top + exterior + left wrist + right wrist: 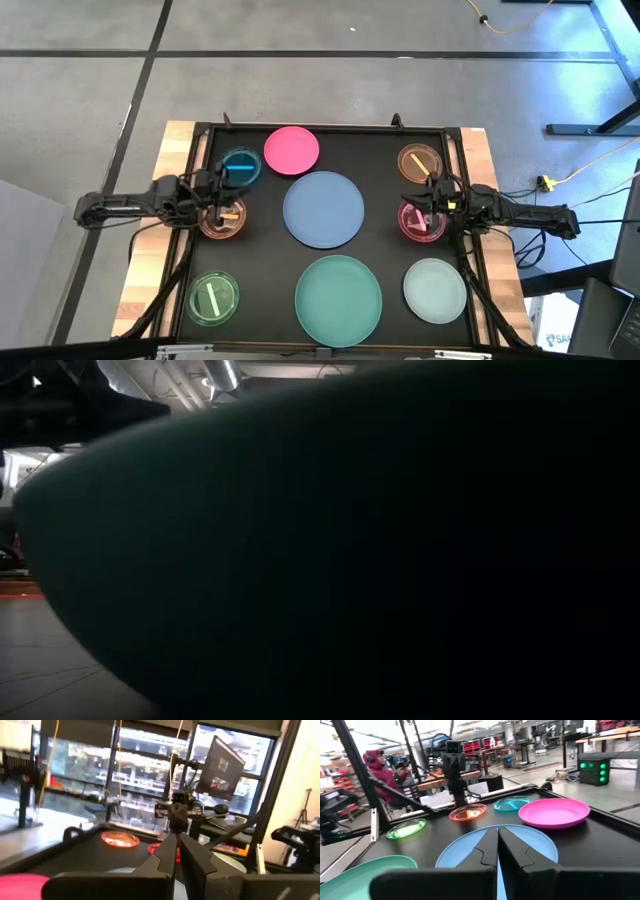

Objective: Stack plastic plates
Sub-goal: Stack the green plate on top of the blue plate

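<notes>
**Ana:** While both arms sit low over the black tray, how do the tools stand?

**Ben:** The right gripper has its 2 fingers pressed together, nothing between them. It hangs at the 3 o'clock side of the tray, over the magenta plate, with the amber plate just beyond it toward 12. I cannot tell whether it touches the magenta one.

**Ana:** And the left?

**Ben:** The left gripper is also closed and holds nothing; its wrist camera shows the fingers meeting at a thin seam. It sits at the 9 o'clock side, above the orange plate, with the blue plate just toward 12.

**Ana:** Where are the rest of the plates?

**Ben:** The grey-blue plate lies in the middle of the tray, between the 2 grippers. The pink plate is at 12, close to it but apart. The teal plate fills the 6 o'clock edge, the green plate lies toward 8, the pale-mint plate toward 4. All 9 lie singly, none stacked.

**Ana:** Anything blocking a view?

**Ben:** The teal plate's rim fills nearly the whole low camera. Beyond the table, a person in a red hooded top shows in the right wrist camera
</notes>
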